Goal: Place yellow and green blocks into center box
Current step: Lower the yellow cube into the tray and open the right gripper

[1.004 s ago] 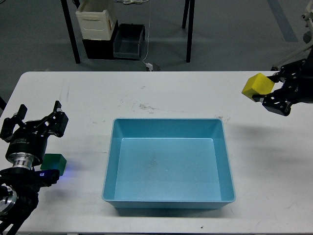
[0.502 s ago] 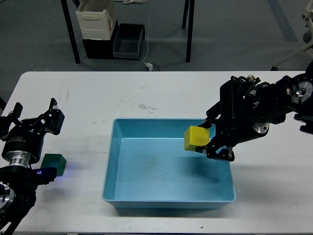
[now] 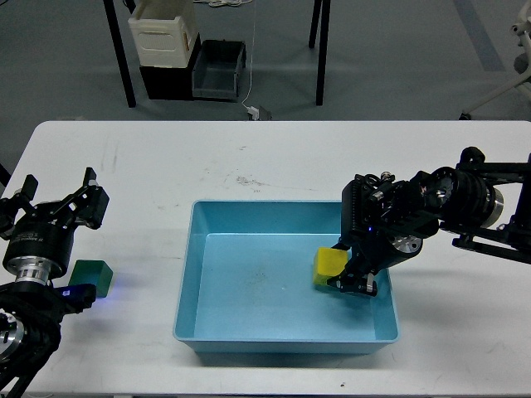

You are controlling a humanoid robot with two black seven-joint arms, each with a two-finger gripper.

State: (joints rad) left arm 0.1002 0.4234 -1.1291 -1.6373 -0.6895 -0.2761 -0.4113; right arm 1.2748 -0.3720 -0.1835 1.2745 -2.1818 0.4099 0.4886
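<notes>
My right gripper [image 3: 343, 276] is clamped on the yellow block [image 3: 329, 263], low inside the blue box [image 3: 284, 342] toward its 3 o'clock wall. My left gripper [image 3: 55, 206] hangs spread open and empty; the green block [image 3: 92, 276] sits on the table [image 3: 166, 157] at its 5 o'clock.

A single head view looks forward and steeply down from above the near edge of the white rectangular tabletop [image 3: 249, 157], close enough that it spans the frame. Grey floor lies beyond its far edge. The arms enter from the lower left and the right edge.
</notes>
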